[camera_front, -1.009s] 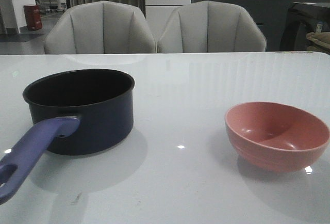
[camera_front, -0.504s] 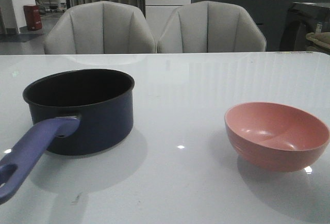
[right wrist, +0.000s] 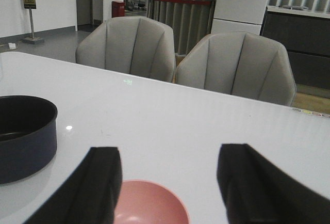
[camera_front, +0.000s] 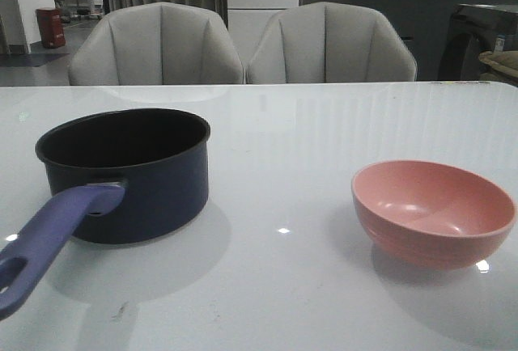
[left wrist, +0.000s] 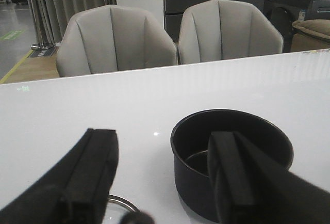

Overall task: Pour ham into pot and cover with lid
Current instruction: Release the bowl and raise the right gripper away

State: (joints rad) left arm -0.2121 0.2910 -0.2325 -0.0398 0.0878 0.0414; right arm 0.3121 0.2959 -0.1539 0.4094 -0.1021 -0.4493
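Observation:
The dark navy pot (camera_front: 125, 173) with its lavender-blue handle (camera_front: 48, 242) stands at the left of the white table; it also shows in the left wrist view (left wrist: 232, 152) and the right wrist view (right wrist: 23, 136). The salmon-pink bowl (camera_front: 433, 212) sits at the right, also in the right wrist view (right wrist: 149, 203); no ham shows in it. The lid's steel rim (left wrist: 121, 203) peeks beside my open, empty left gripper (left wrist: 165, 146), which is near the pot. My open, empty right gripper (right wrist: 167, 170) hovers near the bowl. Neither gripper shows in the front view.
Two grey chairs (camera_front: 243, 44) stand behind the table's far edge. A dark cabinet (camera_front: 477, 35) stands at the back right. The glossy table (camera_front: 283, 286) stretches between pot and bowl.
The view has shifted very slightly; the pot and the bowl stay in place. Nothing was taken hold of.

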